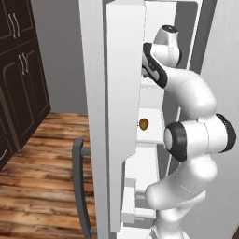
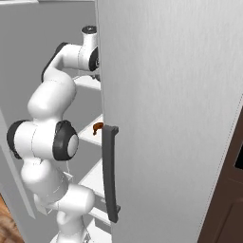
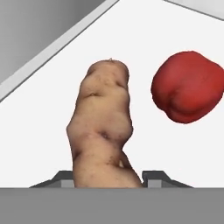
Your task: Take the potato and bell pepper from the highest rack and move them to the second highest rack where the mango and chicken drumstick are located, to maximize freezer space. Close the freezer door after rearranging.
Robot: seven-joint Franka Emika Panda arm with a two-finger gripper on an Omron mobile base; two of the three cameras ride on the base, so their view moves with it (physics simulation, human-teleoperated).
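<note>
From my place at the controls, I see in the hand view that the gripper has its two dark finger tips pressed against both sides of the potato, so it is closed on the lower end of it. The potato is long, tan and bumpy, and it lies on the white shelf of the freezer. The bell pepper is glossy red and rounded; it sits on the same shelf just beside the potato, with a small gap between them. In the left base view my arm reaches up and into the upper part of the freezer, behind the thick white freezer door, which stands open. Lower down, on another shelf, I can see the mango, red with yellow and green. In the right base view a small brown piece, the chicken drumstick, lies on a shelf below the hand, partly hidden by the edge of a white panel with a dark vertical handle.
</note>
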